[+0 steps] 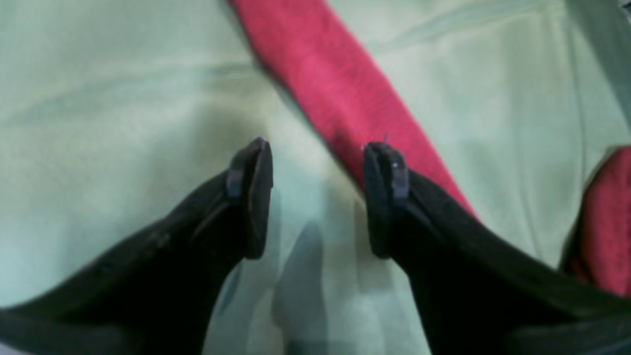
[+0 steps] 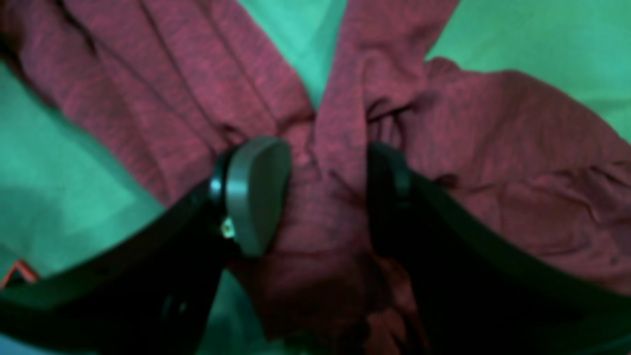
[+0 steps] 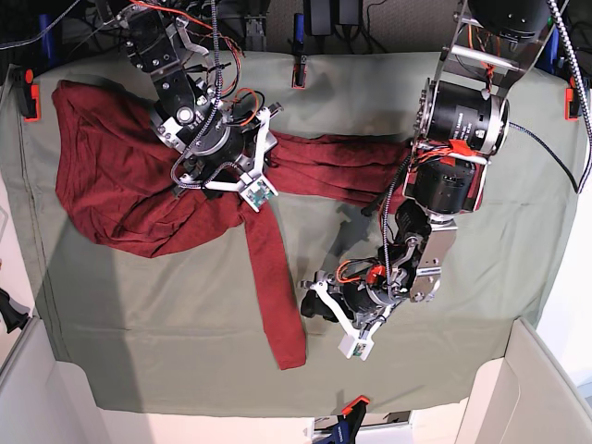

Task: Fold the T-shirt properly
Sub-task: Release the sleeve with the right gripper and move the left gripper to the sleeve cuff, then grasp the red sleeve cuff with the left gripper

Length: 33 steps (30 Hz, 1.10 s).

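Green cloth [image 3: 444,370] covers the bench, clipped at the rims; bare cloth w/ room to move along the front and on the left arm's side. T-shirt [image 3: 111,185] lies rumpled toward the far corner on the right arm's side, body bunched near the cloth edge there. One sleeve runs along the far side toward the left arm; the other sleeve's long axis points to the front edge, cuff end well short of the rim.

Right pincer [image 2: 328,192] sits over the bunched mid part where sleeves meet the body, jaws apart w/ a ridge of red knit between them; can't tell if the pads touch it. Left pincer [image 1: 318,197] is wide, nothing held, over bare cloth just beside the front-pointing sleeve, near its cuff.

Cables and arm bases behind the far edge; pale walls at the front corners.
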{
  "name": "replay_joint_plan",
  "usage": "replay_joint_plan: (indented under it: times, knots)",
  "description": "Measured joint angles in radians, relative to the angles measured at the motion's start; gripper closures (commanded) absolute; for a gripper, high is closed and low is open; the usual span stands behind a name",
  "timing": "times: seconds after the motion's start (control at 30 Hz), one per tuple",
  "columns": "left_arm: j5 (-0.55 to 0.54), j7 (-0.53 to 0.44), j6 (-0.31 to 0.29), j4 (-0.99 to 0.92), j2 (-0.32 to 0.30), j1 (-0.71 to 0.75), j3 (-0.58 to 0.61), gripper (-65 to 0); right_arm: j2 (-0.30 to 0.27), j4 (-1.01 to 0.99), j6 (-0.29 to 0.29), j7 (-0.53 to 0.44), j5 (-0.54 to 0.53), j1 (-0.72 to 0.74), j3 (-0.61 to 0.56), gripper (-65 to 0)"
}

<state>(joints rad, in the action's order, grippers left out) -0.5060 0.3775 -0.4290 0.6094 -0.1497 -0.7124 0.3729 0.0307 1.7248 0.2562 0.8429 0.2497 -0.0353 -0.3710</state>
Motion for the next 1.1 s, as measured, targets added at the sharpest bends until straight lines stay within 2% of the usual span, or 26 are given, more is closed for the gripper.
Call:
replay_joint_plan:
  times: [0.17, 0.37, 0.63, 0.67, 0.73, 0.93, 1.1]
  knots:
    - [0.007, 0.010, 0.003, -0.017, -0.001, 0.000, 0.000, -32.4, 0.000, 0.071, -0.034, 0.018, 0.043, -0.056, 0.000, -31.2]
    - [-0.029, 0.048, 0.003, -0.017, 0.011, -0.003, -0.001, -32.4, 0.000, 0.162, -0.039, 0.019, 0.061, -0.122, 0.000, -31.2]
    - [-0.008, 0.063, 0.006, -0.017, 0.053, -0.002, -0.001, -32.4, 0.000, 0.290, -0.044, 0.023, 0.081, -0.216, 0.000, -31.2]
    - [0.005, 0.060, 0.014, -0.017, 0.067, 0.000, -0.001, -32.4, 0.000, 0.304, -0.044, 0.023, 0.082, -0.227, 0.000, -31.2]
    - [0.044, 0.059, 0.076, -0.017, 0.092, 0.003, -0.001, -32.4, 0.001, 0.316, -0.044, 0.023, 0.082, -0.246, 0.000, -31.2]
    - [0.107, 0.041, 0.162, -0.017, 0.097, 0.008, -0.001, -32.4, 0.000, 0.372, -0.044, 0.026, 0.088, -0.298, 0.000, -31.2]
    - [0.142, 0.033, 0.175, -0.017, 0.101, 0.020, -0.002, -32.4, 0.003, 0.402, -0.044, 0.026, 0.088, -0.319, 0.000, -31.2]
